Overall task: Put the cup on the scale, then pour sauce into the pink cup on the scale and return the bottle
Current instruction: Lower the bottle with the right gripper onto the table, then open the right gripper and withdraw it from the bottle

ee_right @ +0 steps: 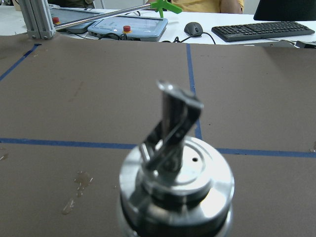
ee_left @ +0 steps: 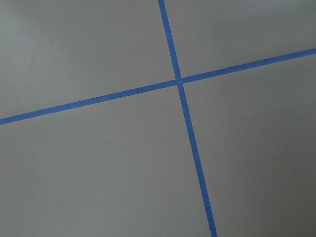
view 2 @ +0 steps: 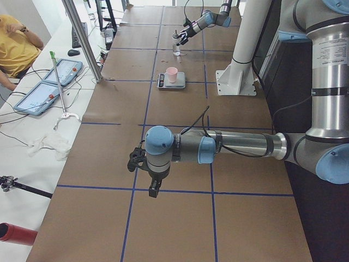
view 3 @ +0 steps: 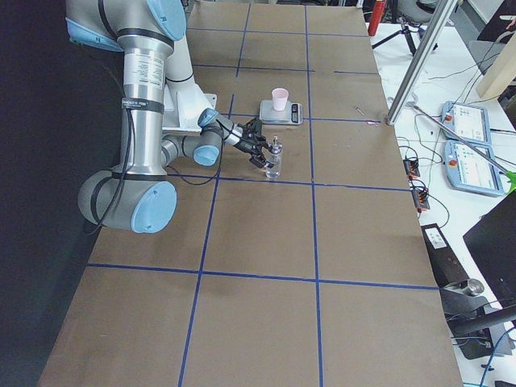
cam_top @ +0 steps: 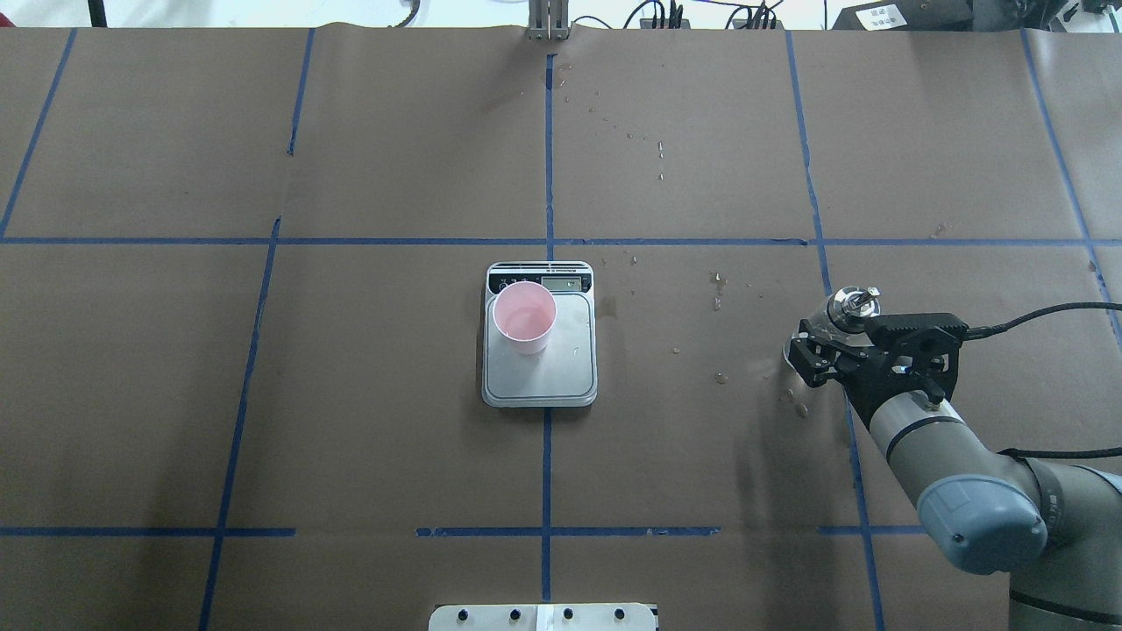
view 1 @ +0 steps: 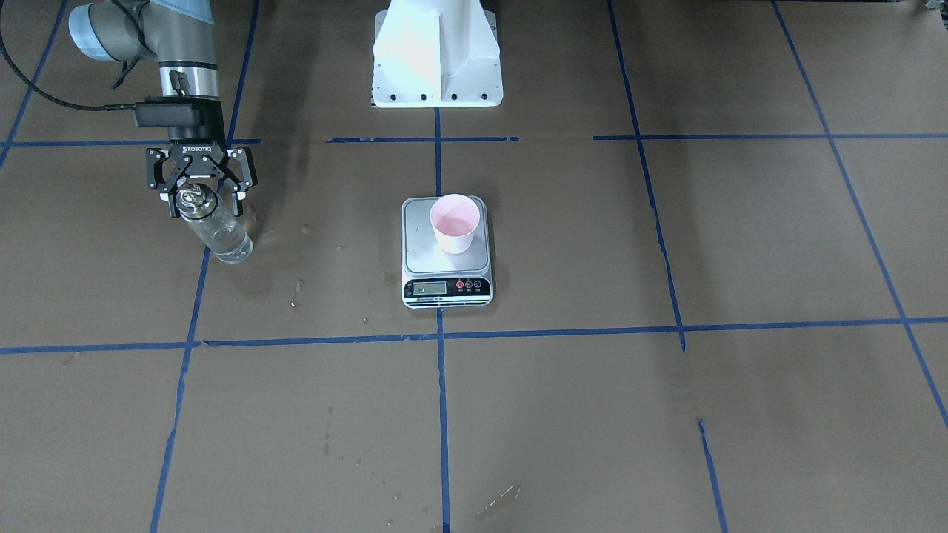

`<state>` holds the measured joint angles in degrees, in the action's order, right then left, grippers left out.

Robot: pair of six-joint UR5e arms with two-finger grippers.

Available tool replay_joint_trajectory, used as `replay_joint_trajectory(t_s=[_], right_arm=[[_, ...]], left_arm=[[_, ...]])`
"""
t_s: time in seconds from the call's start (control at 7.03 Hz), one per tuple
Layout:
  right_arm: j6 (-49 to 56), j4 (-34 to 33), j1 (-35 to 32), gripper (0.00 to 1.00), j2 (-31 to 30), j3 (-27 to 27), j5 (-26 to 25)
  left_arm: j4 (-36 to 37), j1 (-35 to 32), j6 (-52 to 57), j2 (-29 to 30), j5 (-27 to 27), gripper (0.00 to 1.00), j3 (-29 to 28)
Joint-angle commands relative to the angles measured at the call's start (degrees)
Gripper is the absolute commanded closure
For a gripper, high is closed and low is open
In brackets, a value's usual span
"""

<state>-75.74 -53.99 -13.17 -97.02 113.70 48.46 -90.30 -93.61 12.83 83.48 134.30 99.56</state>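
The left tool (view 2: pixel 136 162) hangs over the counter (cam_top: pixel 351 394) far to the left; I cannot tell how open it is. The cup (cam_top: pixel 524 315) stands on the scale (cam_top: pixel 570 368) mid-counter. Well to the right, the bottle (view 1: pixel 218 233) stands upright, its collar between the spread, seemingly unclamped jaws of the right tool (view 1: pixel 201 200), by far the nearer one.

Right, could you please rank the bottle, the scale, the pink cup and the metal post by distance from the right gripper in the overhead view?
From the right gripper:
1. Bottle, standing between its jaws.
2. Scale, at the centre of the table, toward the robot's left.
3. Pink cup, on the scale's left part, past its nearer edge.
4. Metal post, at the table's far edge.
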Motion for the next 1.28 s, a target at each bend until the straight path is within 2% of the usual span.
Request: replay_joint_trajectory(t_s=[0.0, 0.14, 0.28, 0.57, 0.71, 1.14], right_arm=[[-1.1, 0.7, 2.7, 0.00, -0.5, 0.0, -1.2], [-1.1, 0.7, 3.4, 0.00, -1.7, 0.1, -0.8], [-0.8, 1.2, 3.3, 0.00, -5.4, 0.6, 0.4], [7.0, 12.1, 3.1, 0.00, -13.9, 0.6, 4.9], [10.8, 15.4, 1.1, 0.00, -15.3, -0.6, 7.8], [25.2, 16.4, -17.2, 0.00, -15.4, -2.1, 27.0]], left_arm=[[0.0, 0.0, 0.0, -0.1, -0.1, 0.00, -0.2], [0.0, 0.0, 0.0, -0.1, -0.1, 0.00, -0.2], [0.1, 0.0, 0.0, -0.1, -0.1, 0.00, -0.2], [0.1, 0.0, 0.0, -0.1, -0.1, 0.00, -0.2], [0.0, 0.0, 0.0, -0.1, -0.1, 0.00, -0.1], [0.0, 0.0, 0.0, -0.1, -0.1, 0.00, -0.1]])
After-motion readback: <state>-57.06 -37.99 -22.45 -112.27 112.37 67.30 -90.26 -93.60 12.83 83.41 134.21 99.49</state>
